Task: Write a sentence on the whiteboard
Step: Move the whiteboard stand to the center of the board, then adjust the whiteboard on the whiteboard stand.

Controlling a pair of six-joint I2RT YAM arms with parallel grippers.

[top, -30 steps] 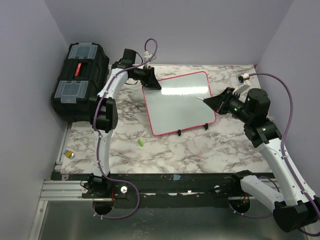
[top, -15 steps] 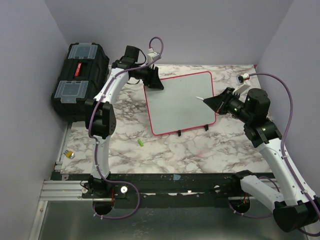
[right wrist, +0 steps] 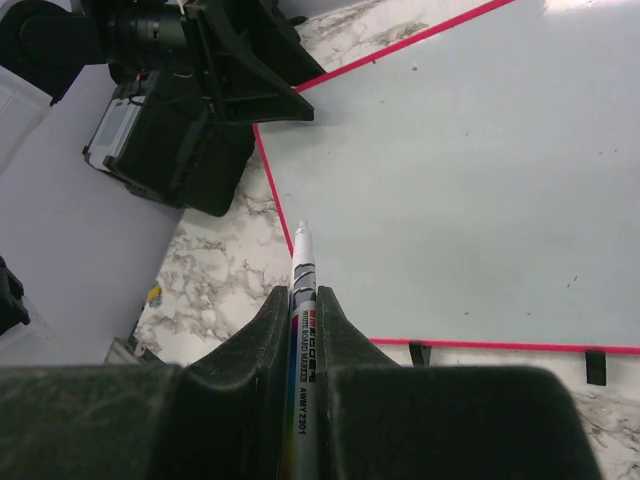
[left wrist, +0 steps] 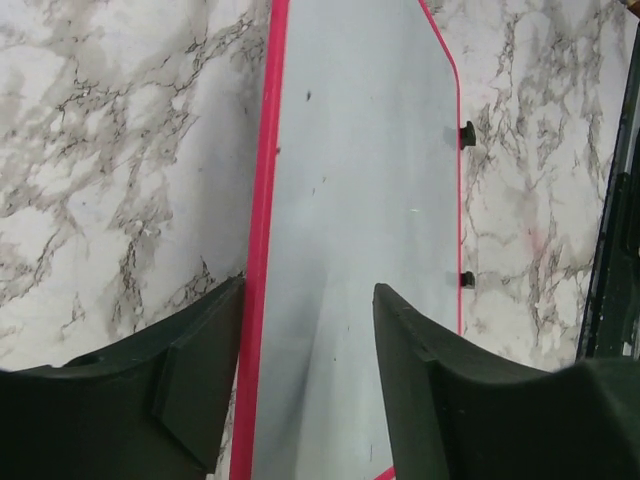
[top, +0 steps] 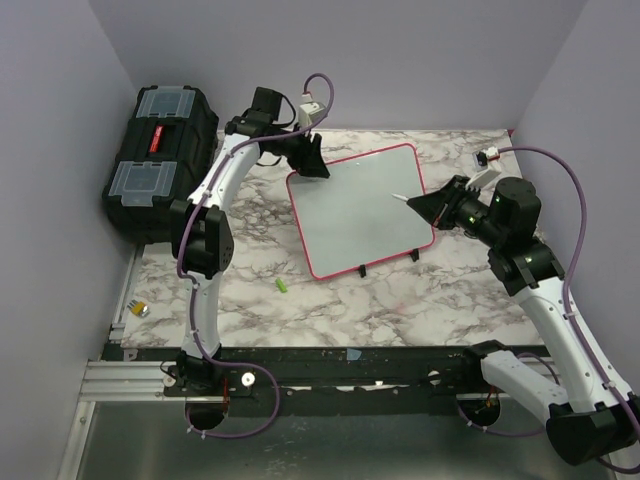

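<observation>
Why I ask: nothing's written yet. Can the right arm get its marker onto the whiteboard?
Probably yes. The right tool is shut on the marker, tip poised over the right side of the whiteboard; the left tool sits at its far left corner, clear.

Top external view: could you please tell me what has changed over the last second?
The left gripper edged slightly right at the far-left corner of the red-framed white whiteboard, its arm's elbow swinging left; the board shifted slightly nearer. The right gripper, holding the white marker, stayed put.
</observation>
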